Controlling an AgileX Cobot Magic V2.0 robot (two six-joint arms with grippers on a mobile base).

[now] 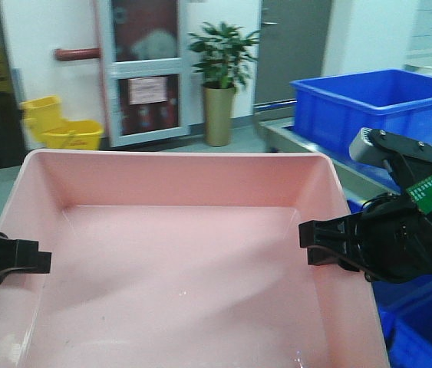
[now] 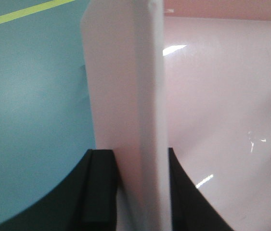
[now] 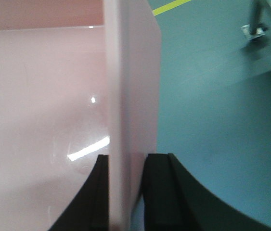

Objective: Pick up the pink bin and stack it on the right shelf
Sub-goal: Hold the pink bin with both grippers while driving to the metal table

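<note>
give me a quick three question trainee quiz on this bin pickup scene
1. True or false: the left gripper and the right gripper each clamp a side wall of the shallow pale-pink plastic bin.
2. What stands beyond the bin, by the far wall? A) a potted green plant B) a ladder C) a red trolley
3. Fill in: the large plastic crate to the bin's right is coloured ____.
Key: 1 true; 2 A; 3 blue.
</note>
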